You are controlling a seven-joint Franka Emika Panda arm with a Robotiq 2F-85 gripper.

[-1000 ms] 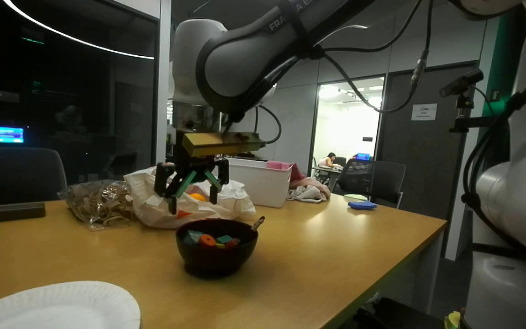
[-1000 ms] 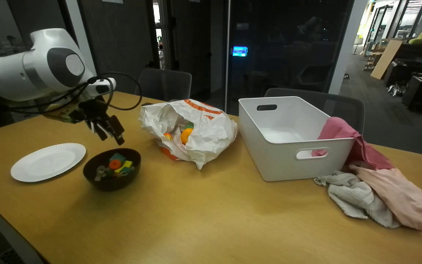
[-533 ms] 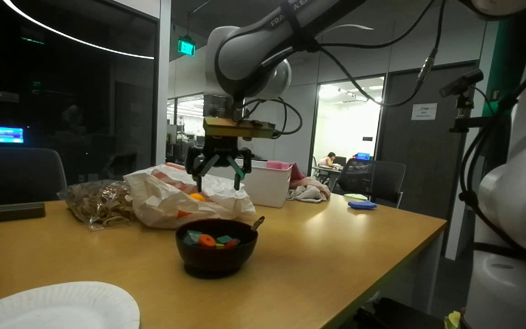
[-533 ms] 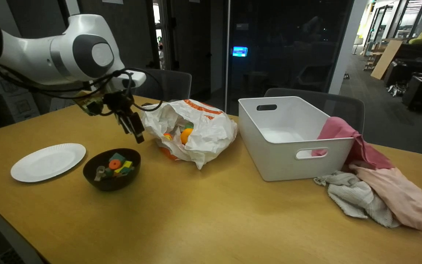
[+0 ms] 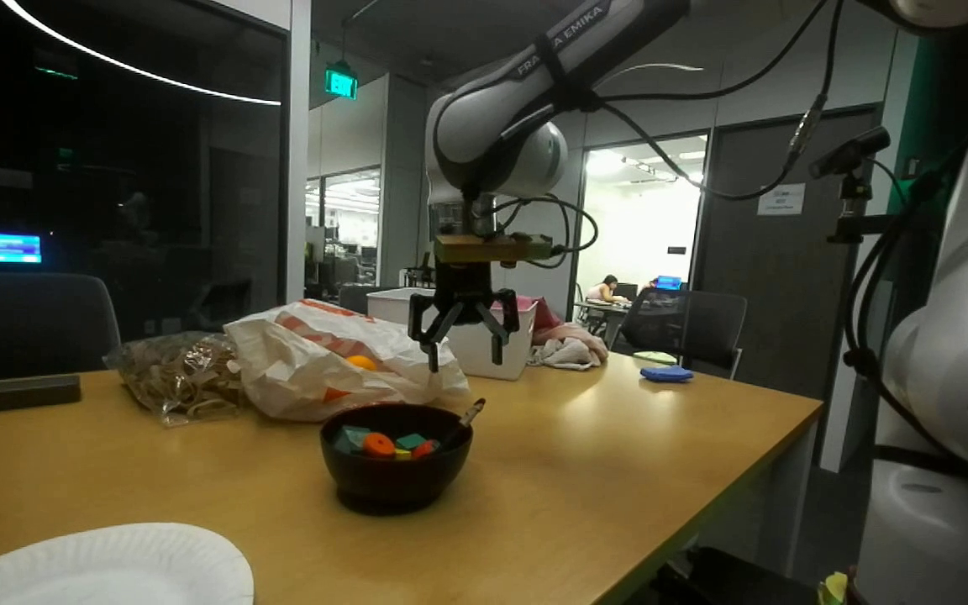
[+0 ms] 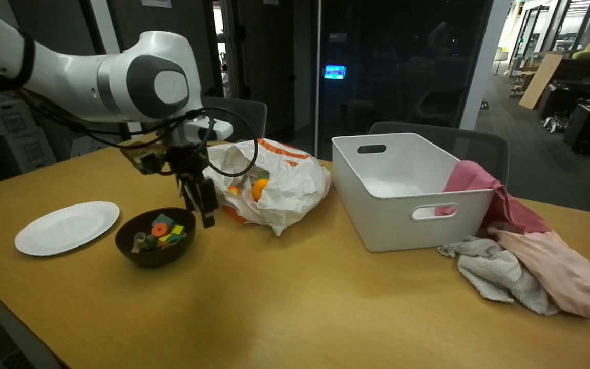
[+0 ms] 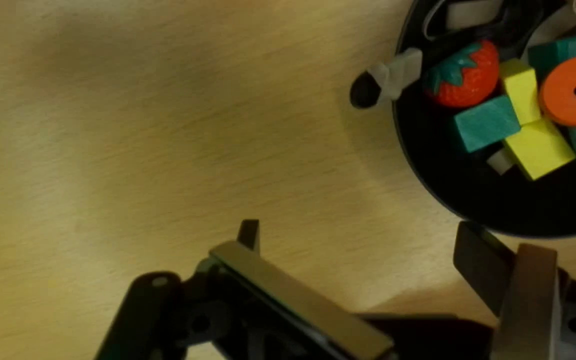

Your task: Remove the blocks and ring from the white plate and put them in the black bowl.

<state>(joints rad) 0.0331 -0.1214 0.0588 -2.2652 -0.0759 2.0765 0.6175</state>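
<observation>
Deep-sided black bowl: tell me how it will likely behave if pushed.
The deep-sided black bowl would probably slide rather than tip under a low push, since it stands upright and squat. If jolted, the flat, round orange ring and yellow and teal blocks may shift, lying piled inside. The slim, dark-tipped stick poking past the rim could snag.

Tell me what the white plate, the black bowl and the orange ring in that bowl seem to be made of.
White plate: probably matte paper, judging by its crimped rim.
Black bowl: perhaps plastic or lacquered wood; its smooth dark wall has a faint sheen but settles neither.
Orange ring: likely painted wood or plastic; smooth, evenly coloured, no grain showing.
</observation>
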